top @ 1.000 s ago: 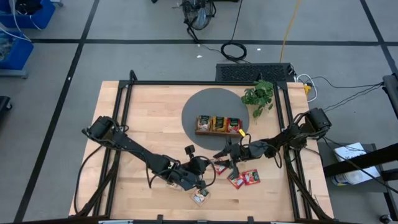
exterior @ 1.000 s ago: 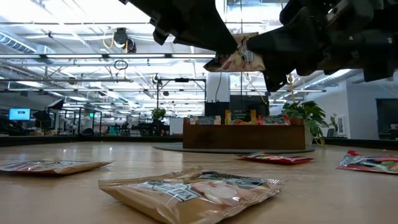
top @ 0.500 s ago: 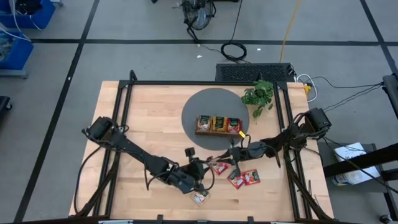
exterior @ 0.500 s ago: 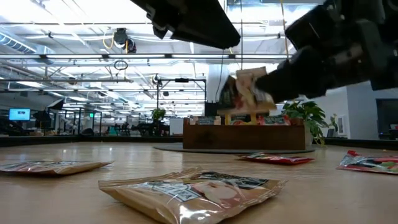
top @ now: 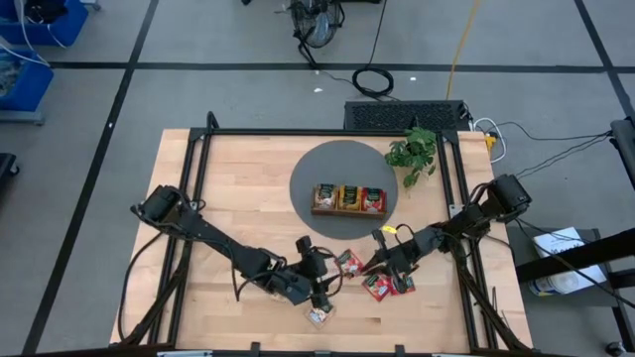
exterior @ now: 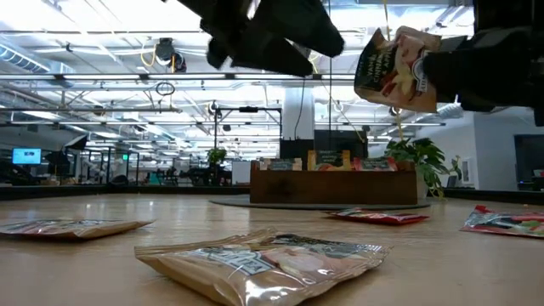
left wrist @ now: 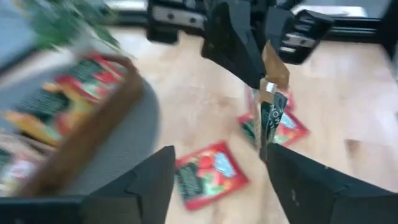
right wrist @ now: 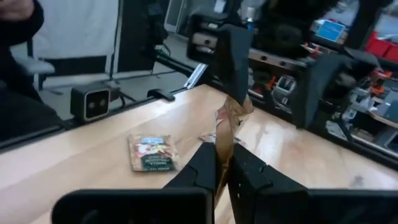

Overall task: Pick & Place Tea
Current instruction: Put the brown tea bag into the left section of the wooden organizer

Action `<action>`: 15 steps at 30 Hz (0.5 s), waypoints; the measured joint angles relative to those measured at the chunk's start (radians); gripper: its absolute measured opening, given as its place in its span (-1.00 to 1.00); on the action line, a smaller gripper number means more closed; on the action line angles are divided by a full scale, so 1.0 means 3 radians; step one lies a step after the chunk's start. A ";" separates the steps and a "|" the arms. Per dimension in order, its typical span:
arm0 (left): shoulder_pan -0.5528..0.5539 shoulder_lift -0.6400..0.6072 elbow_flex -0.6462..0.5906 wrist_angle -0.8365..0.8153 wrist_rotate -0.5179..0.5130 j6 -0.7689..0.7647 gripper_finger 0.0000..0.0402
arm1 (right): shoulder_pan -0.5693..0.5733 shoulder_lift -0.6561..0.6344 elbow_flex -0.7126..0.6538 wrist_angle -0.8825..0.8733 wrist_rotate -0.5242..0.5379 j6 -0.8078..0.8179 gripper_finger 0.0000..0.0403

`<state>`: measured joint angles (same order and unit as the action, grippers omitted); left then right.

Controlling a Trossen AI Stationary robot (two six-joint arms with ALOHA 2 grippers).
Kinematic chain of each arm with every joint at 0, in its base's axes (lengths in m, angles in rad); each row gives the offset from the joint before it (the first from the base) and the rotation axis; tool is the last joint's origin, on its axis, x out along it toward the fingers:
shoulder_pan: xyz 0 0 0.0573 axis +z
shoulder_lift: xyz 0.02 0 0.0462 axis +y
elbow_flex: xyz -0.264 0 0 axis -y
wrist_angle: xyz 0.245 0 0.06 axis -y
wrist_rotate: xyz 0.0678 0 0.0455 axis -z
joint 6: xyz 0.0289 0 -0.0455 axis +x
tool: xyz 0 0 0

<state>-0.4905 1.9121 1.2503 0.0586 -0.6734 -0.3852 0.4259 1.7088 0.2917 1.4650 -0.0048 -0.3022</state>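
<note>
While the wooden surface (top: 238,198) carries the tray (top: 349,199) and loose packets, the right tool (right wrist: 221,163) pinches a beige tea packet (exterior: 396,69) in the air above the red packets (top: 389,285); the left tool (left wrist: 221,171) hovers beside it, fingers spread wide.

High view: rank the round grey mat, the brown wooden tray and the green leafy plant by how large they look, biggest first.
1. Round grey mat, clearly the largest.
2. Brown wooden three-compartment tray, resting on the mat.
3. Green leafy plant. It looks close to the tray in spread, so the last two places are unsure.
</note>
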 joint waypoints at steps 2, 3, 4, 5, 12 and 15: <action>0.0064 0.0000 0.0000 0.0001 0.0320 -0.0097 0.35 | 0.0006 0.0000 0.0042 -0.0092 0.0000 -0.0086 -0.95; 0.0095 0.0000 0.0000 0.0012 0.0486 -0.0123 0.38 | 0.0006 0.0000 0.0062 -0.0124 0.0000 -0.0125 -0.95; 0.0122 0.0002 0.0000 0.0039 0.0646 -0.0123 0.41 | 0.0005 0.0000 0.0088 -0.0155 0.0000 -0.0158 -0.95; 0.0145 0.0020 0.0001 0.0092 0.0783 -0.0118 0.44 | 0.0005 0.0000 0.0118 -0.0212 0.0001 -0.0181 -0.95; 0.0178 0.0054 0.0004 0.0260 0.0967 0.0034 0.54 | 0.0005 0.0000 0.0226 -0.0436 0.0009 -0.0194 -0.95; 0.0196 0.0088 0.0001 0.0241 0.0944 0.0053 0.50 | 0.0005 0.0000 0.0246 -0.0438 0.0009 -0.0191 -0.95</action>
<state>-0.4318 1.9384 1.2507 0.1310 -0.3901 -0.3695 0.4274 1.7088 0.3656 1.3336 -0.0021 -0.3594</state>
